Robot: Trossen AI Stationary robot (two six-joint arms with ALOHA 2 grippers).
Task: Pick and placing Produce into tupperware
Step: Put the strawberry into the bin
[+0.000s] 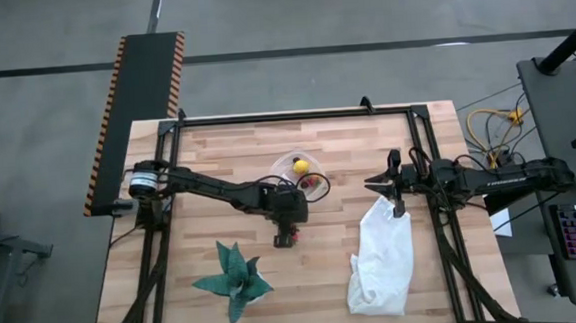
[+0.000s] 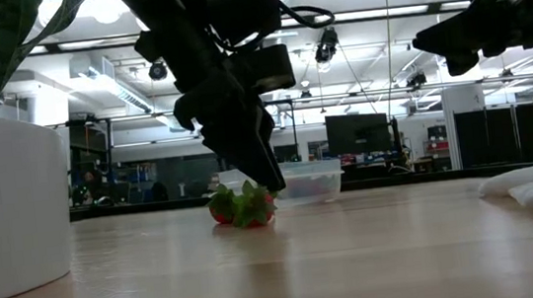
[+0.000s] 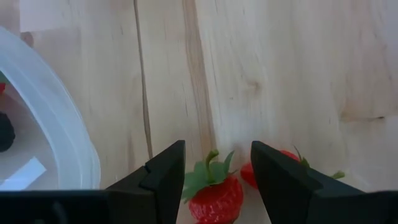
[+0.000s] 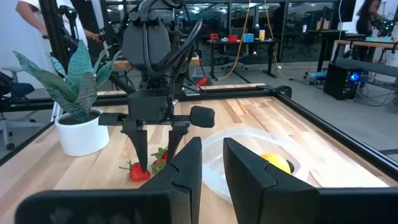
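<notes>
The clear tupperware (image 1: 280, 162) sits mid-table and holds a yellow lemon piece (image 1: 299, 165) and red strawberries (image 1: 315, 184); a dark ball (image 3: 5, 132) shows inside its rim (image 3: 62, 118). Two strawberries (image 1: 286, 241) lie on the wood nearer the table's near edge. My left gripper (image 3: 217, 155) is open and points down over them. Its fingers stand on either side of one strawberry (image 3: 216, 198), and the other strawberry (image 3: 249, 175) is just outside one finger. My right gripper (image 1: 378, 184) is held nearly closed above the table, to the right of the tub.
A white cloth bag (image 1: 382, 256) lies on the table's right part, under and nearer than my right gripper. A green spiky plant (image 1: 233, 280) in a white pot (image 2: 4, 196) stands near the near edge, left of the strawberries. Bare wood lies between plant and bag.
</notes>
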